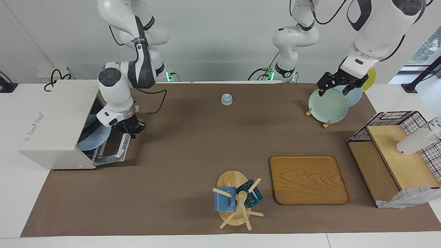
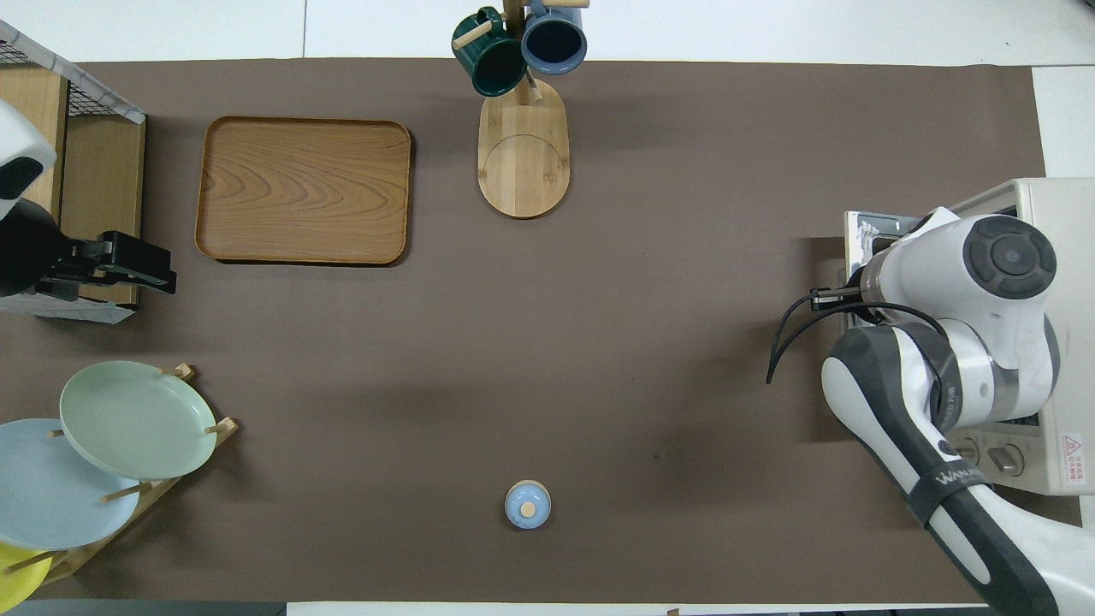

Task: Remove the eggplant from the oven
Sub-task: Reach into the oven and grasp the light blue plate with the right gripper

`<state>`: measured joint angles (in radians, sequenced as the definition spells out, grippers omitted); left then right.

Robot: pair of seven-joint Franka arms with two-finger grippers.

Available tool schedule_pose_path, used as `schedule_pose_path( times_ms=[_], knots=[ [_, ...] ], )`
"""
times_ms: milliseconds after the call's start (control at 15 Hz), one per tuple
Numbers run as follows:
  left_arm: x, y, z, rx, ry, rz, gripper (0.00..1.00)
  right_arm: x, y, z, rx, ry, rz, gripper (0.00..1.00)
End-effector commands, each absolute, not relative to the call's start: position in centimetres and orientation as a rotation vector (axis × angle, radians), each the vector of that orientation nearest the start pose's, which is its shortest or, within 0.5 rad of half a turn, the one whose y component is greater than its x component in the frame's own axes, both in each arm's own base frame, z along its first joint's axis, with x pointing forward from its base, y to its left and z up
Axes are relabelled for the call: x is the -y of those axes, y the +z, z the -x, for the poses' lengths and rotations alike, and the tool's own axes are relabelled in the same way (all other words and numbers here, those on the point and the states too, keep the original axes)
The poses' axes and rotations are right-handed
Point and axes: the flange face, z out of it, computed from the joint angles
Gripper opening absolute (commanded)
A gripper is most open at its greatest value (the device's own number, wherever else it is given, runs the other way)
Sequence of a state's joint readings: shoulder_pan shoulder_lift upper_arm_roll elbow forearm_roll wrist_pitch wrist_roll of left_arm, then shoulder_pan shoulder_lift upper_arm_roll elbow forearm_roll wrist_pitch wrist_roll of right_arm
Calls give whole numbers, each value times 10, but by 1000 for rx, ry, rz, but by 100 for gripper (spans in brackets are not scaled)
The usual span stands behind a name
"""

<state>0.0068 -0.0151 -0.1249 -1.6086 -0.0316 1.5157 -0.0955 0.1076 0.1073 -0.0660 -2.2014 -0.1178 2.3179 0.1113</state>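
Note:
The off-white oven stands at the right arm's end of the table, its top also showing in the overhead view. Its drop-down door is most of the way down, still dropping. My right gripper is shut on the handle at the door's outer edge; in the overhead view the arm's wrist hides it. A light blue plate shows inside the oven. I cannot make out the eggplant in the dark interior. My left gripper waits open, raised at the left arm's end of the table.
A rack of plates stands below the left gripper. A wire and wood shelf, a wooden tray and a mug tree lie farther from the robots. A small blue lidded pot sits near the robots.

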Motion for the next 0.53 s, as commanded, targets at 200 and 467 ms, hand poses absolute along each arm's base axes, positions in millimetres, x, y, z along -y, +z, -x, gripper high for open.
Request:
schedule_pose_path(
  times_ms=[200, 467],
  knots=[
    [65, 616, -534, -44, 122, 3143, 100, -11, 318, -553, -99, -33, 3191, 0],
    [65, 616, -534, -41, 123, 3144, 100, -69, 322, -549, -110, -20, 3158, 0]
  ],
)
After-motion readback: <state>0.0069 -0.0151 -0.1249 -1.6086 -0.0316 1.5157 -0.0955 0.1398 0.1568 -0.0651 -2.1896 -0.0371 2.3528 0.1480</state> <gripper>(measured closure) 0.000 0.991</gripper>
